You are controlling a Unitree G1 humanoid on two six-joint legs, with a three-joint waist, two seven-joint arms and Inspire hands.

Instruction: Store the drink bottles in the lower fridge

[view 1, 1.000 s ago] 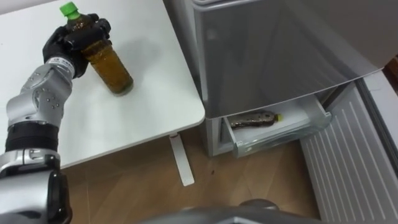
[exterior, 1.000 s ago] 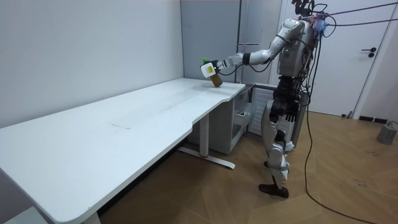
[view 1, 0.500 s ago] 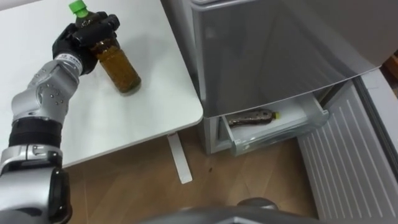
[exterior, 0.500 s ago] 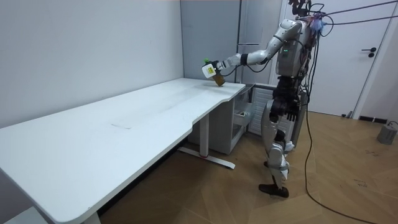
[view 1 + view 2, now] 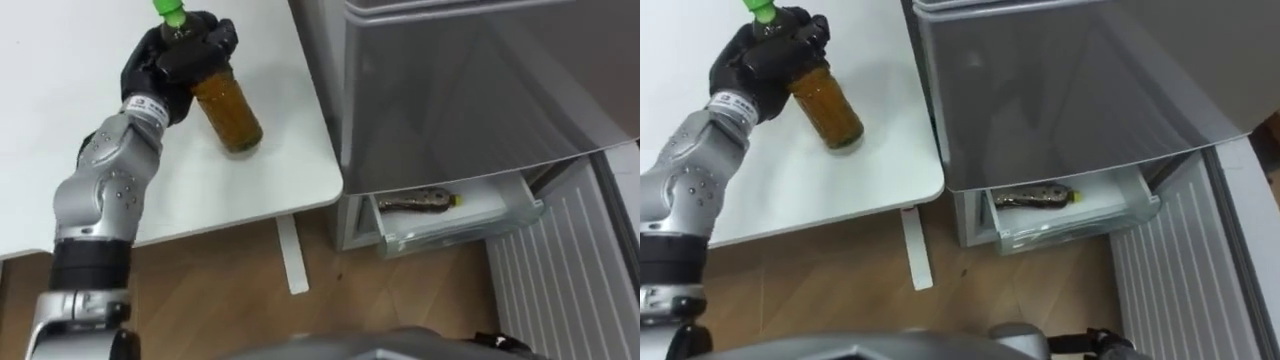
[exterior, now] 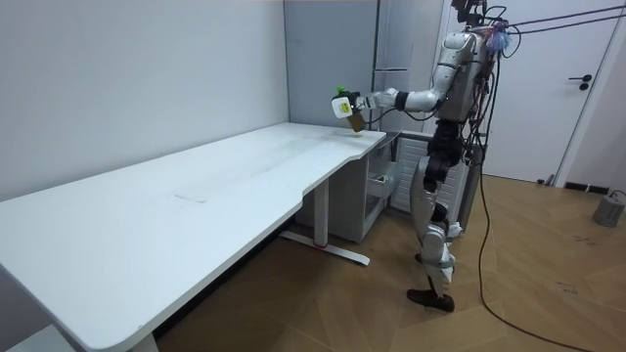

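the left hand (image 5: 178, 58) is clamped round a green-capped bottle of brown drink (image 5: 226, 103), held tilted above the white table (image 5: 60, 120). another bottle (image 5: 424, 201) lies in the open lower fridge drawer (image 5: 460, 215).

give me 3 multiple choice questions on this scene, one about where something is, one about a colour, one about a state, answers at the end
1. Where is the lying bottle?
A. on a chair
B. in the open drawer at the bottom of the fridge
C. in a sink

2. What colour is the cap of the held bottle?
A. red
B. white
C. green

3. What state is the left hand in?
A. shut on the held bottle
B. open and flat
C. shut and empty

Answers:
1 B: the lying bottle rests on its side inside the pulled-out drawer.
2 C: a bright green cap sticks out above the dark fingers.
3 A: the fingers are curled round the upper part of the held bottle.
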